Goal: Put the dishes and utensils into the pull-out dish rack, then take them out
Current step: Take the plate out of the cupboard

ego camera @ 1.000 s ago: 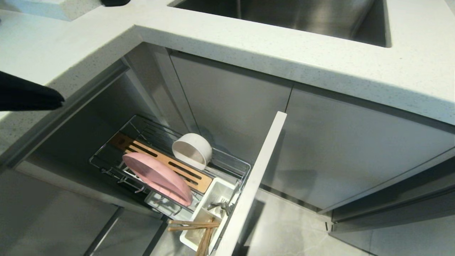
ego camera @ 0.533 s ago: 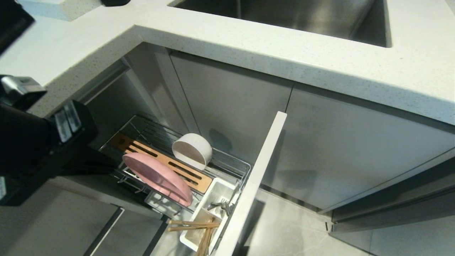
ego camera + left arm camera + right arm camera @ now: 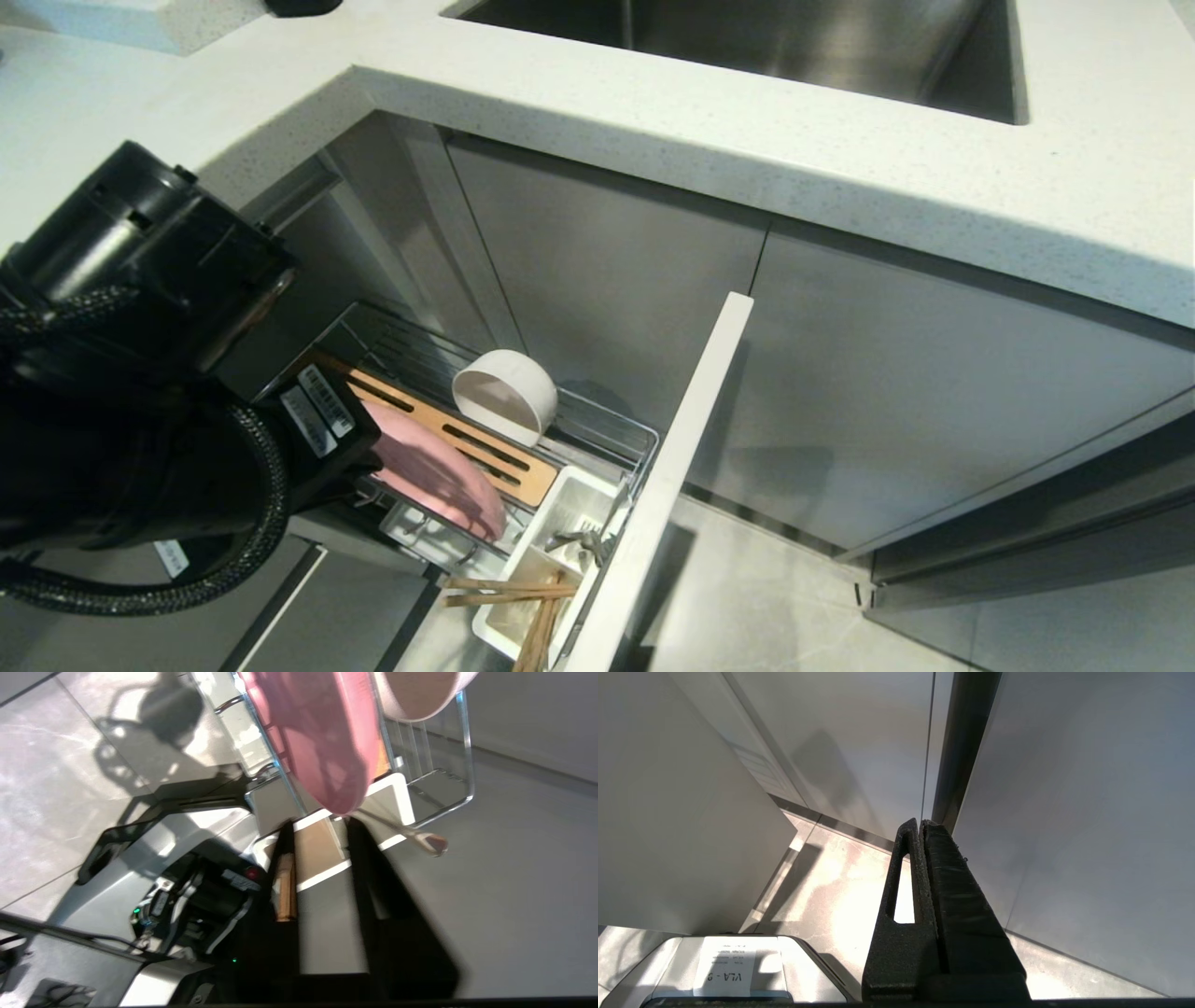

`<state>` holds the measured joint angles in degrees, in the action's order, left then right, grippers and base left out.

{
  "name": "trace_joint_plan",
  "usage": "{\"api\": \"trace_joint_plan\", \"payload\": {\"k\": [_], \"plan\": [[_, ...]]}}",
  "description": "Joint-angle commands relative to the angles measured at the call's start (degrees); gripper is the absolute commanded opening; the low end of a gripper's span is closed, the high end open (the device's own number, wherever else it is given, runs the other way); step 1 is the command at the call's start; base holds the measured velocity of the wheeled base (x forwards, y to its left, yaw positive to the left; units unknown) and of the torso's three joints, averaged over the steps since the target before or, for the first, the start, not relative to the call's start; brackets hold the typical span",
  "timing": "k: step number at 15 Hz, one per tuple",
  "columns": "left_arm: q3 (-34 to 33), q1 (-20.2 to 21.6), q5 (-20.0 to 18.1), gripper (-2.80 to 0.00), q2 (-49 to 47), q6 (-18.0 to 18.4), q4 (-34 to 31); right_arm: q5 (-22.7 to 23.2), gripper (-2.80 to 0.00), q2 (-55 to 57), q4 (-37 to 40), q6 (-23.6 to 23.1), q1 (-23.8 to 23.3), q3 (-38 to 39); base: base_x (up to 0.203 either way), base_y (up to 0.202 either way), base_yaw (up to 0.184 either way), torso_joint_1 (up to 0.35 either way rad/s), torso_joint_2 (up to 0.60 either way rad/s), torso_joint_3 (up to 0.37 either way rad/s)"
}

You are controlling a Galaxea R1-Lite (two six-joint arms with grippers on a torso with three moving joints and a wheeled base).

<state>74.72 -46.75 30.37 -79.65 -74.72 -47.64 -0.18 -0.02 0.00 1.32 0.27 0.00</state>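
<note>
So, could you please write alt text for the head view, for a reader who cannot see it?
The robot's black left arm reaches from the left over an open pull-out dish rack under a white counter. The rack holds a pink plate and a white bowl on edge, with chopsticks in its caddy.

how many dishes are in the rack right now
2. The white bowl lies on its side at the rack's far edge; the pink plate stands on edge near the caddy, partly hidden behind the left arm.
</note>
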Motion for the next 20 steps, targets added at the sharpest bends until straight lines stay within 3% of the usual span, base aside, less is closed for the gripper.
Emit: {"api": "trace_joint_plan", "payload": {"k": [1,9,20], "plan": [[0.1,0.0,0.2,0.00,0.3,-0.3,0.3,0.0,-2.80,0.0,0.0,0.0,0.1,0.1,0.000,0.000,0.000,0.000,0.00,0.000],[-0.2,0.9,0.8,0.00,-3.0,0.3,3.4,0.0,-2.80,0.0,0.0,0.0,0.0,0.1,0.000,0.000,0.000,0.000,0.00,0.000],[-4.0,7.9,2.2,0.00,-11.5,0.4,12.4,0.0,-2.80,0.0,-0.1,0.0,0.0,0.1,0.000,0.000,0.000,0.000,0.00,0.000]]}}
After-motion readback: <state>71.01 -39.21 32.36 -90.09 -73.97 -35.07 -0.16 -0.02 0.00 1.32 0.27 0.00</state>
